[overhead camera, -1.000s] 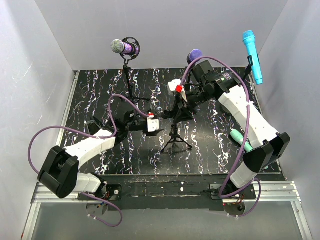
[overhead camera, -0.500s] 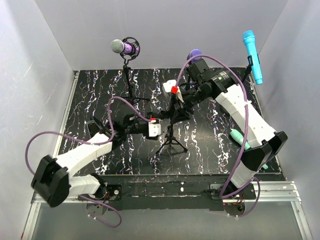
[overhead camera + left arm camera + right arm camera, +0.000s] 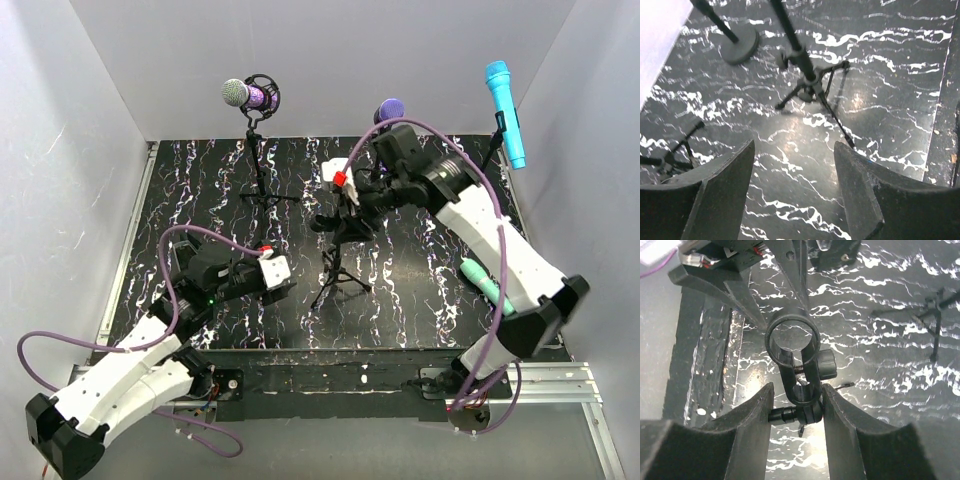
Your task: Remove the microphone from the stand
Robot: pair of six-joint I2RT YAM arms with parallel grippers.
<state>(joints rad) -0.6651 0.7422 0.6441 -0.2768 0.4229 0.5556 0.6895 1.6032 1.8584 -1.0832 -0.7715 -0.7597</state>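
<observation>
- The right pincer (image 3: 796, 392) pinches the stand (image 3: 340, 272) just under its ring clip (image 3: 790, 371).
- The left pincer (image 3: 792, 150) is spread and holds nothing; the stand's tripod is ahead of it, apart.
- A teal microphone (image 3: 485, 280) lies on the tabletop (image 3: 190, 200), well apart to the right of the right pincer.

The black marbled bench (image 3: 180, 190) bears a tripod stand (image 3: 340, 280) just right of the left tool (image 3: 280, 278). A second tripod (image 3: 265, 195) stands beyond it, and a teal microphone (image 3: 475, 272) lies far to the right.
</observation>
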